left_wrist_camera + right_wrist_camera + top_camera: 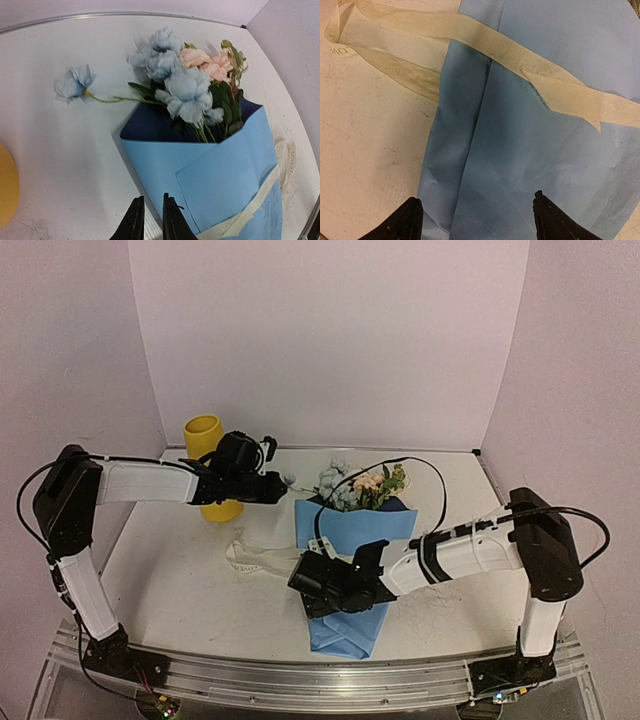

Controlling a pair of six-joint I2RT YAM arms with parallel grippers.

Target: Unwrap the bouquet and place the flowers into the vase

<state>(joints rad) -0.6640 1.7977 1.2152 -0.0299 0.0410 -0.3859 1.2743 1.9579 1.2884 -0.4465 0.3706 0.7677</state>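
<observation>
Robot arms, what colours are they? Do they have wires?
Both arms have white tube-shaped links with chunky black joints. The left arm and right arm each carry a thin black cable looping along them. The left gripper and right gripper have black pointed fingers.

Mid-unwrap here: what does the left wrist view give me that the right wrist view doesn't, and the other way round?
Left wrist only: the flowers, one blue bloom lying out to the side on its stem, the vase edge, and the left hand, fingers narrowly apart and holding nothing. Right wrist only: the right hand, fingers wide apart. Both: the light blue paper and the cream ribbon lying across it.
</observation>
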